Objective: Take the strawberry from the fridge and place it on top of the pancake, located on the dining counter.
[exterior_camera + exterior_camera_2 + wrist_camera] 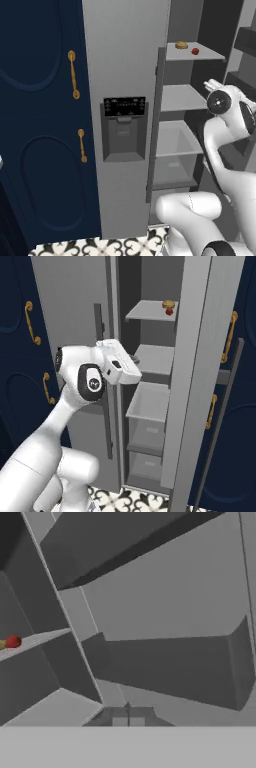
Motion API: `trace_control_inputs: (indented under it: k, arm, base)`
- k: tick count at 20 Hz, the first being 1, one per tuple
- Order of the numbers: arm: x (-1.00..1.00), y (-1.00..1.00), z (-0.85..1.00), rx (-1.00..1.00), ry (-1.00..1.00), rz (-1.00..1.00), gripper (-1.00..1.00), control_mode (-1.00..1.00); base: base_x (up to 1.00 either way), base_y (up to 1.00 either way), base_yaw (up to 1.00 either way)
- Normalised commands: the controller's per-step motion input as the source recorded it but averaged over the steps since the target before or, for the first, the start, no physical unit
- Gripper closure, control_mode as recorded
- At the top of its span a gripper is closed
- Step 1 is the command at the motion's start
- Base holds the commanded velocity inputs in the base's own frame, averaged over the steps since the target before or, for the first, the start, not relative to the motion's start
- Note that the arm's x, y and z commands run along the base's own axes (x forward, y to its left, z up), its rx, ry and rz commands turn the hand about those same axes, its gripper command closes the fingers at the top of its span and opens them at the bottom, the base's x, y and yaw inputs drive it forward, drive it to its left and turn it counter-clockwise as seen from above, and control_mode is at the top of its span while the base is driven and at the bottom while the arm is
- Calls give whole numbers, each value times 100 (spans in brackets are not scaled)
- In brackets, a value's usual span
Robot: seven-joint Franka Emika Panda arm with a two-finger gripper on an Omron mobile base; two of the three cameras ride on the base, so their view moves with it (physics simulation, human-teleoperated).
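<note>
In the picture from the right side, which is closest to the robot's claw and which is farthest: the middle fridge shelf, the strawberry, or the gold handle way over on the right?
1. The middle shelf, just right of the claw, inside the fridge.
2. The strawberry, up on the top shelf beside a golden-brown lump.
3. The gold handle, far right on the navy cabinet, past the open fridge door.

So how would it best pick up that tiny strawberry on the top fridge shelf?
Probably by closing the tool around the middle of the strawberry, coming in level from the open front of the fridge. It is small and round, sits near the shelf's front edge, and a golden-brown lump lies close beside it, so a narrow pinch seems safest.
</note>
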Motion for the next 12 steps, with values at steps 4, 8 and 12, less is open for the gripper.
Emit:
trace_control_inputs:
  k: [4,8,12]
  arm:
    - [-100,55,76,5,63,41,100,-100]
    - [-87,93,10,6,53,49,-100,-100]
    - [-72,46,0,16,37,40,-100,-100]
  base:
    - [0,0,0]
    - [0,0,0]
    - [0,0,0]
